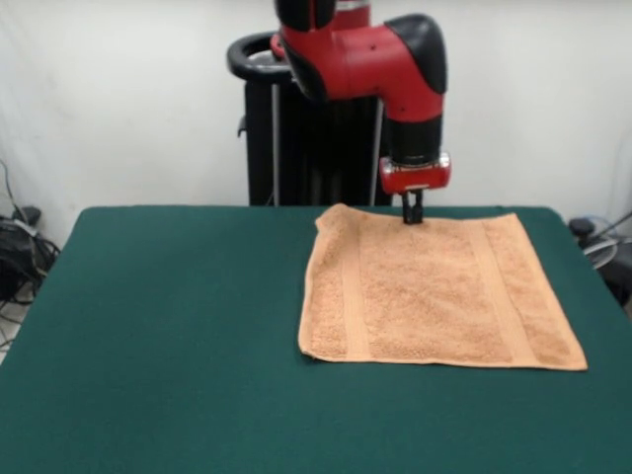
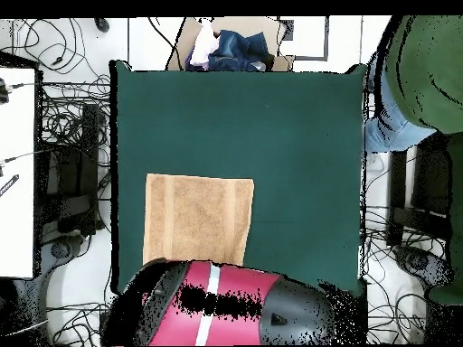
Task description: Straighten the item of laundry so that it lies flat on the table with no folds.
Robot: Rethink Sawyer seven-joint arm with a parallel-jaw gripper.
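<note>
The peach-orange towel [image 1: 434, 291] lies spread on the right half of the dark green table [image 1: 168, 326], with band stripes running near its left and right edges. Its far left corner is slightly rumpled. From above, the towel [image 2: 199, 220] looks almost square and flat, close to the table [image 2: 289, 135] edge by the robot. My gripper [image 1: 413, 219] stands at the towel's far edge with its dark fingers close together, touching or just above the cloth. In the overhead view the red arm hides the gripper.
A cardboard box with clothes [image 2: 231, 47] sits beyond the table's far edge in the overhead view. A person in a green top and jeans [image 2: 411, 90] stands at the upper right corner. Cables [image 2: 63, 135] and equipment lie on the floor around the table.
</note>
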